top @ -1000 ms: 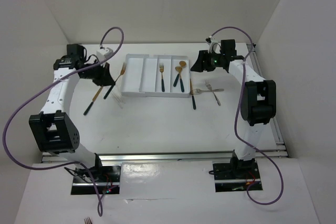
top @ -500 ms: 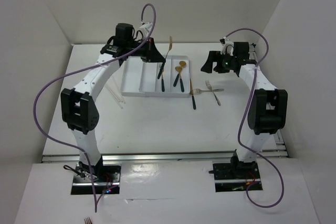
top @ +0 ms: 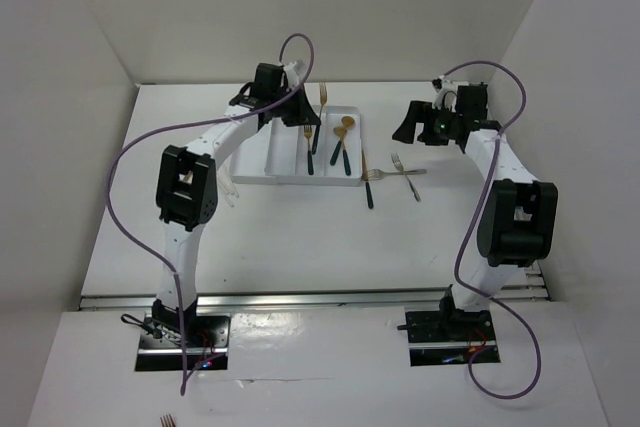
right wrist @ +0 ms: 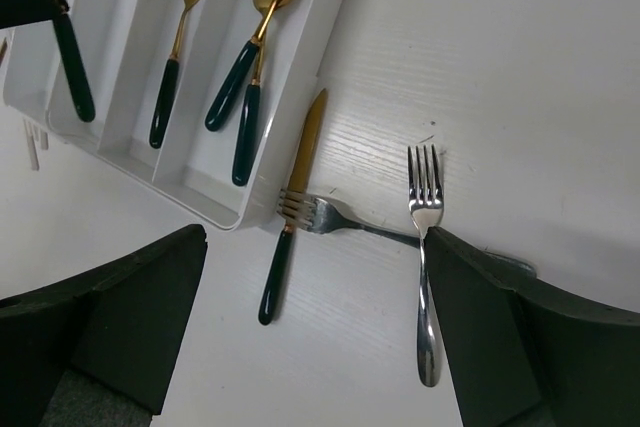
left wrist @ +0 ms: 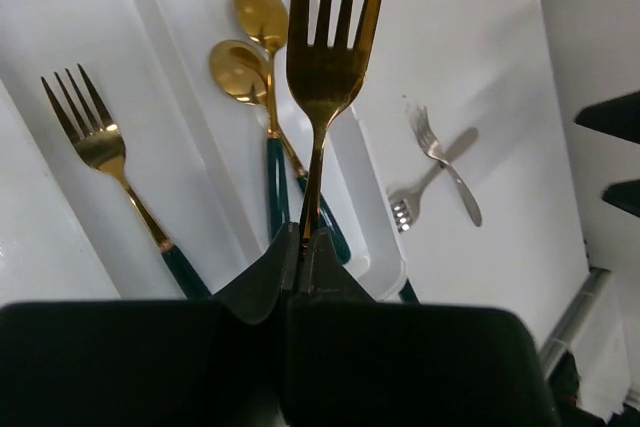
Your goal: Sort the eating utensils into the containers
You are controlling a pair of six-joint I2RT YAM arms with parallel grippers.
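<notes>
My left gripper (top: 308, 119) (left wrist: 303, 242) is shut on the neck of a gold fork (left wrist: 325, 57) and holds it above the right part of the white tray (top: 255, 147). Its dark handle hangs below the jaws (right wrist: 70, 72). In the tray lie another gold fork (left wrist: 100, 147) (right wrist: 175, 57) and two gold spoons (left wrist: 245, 62) (right wrist: 255, 37). My right gripper (top: 410, 125) (right wrist: 320, 327) is open and empty above the table right of the tray. Below it lie a gold knife (right wrist: 295, 197) against the tray's edge and two crossed silver forks (right wrist: 425, 247) (right wrist: 335, 217).
A pale slim item (top: 225, 187) lies on the table just left of the tray's near corner. White walls close the table at the back and on both sides. A metal rail (top: 520, 237) runs along the right edge.
My left arm has carried the gold fork from the table left of the tray to above its right compartments. My right gripper has drawn slightly right, away from the tray.
</notes>
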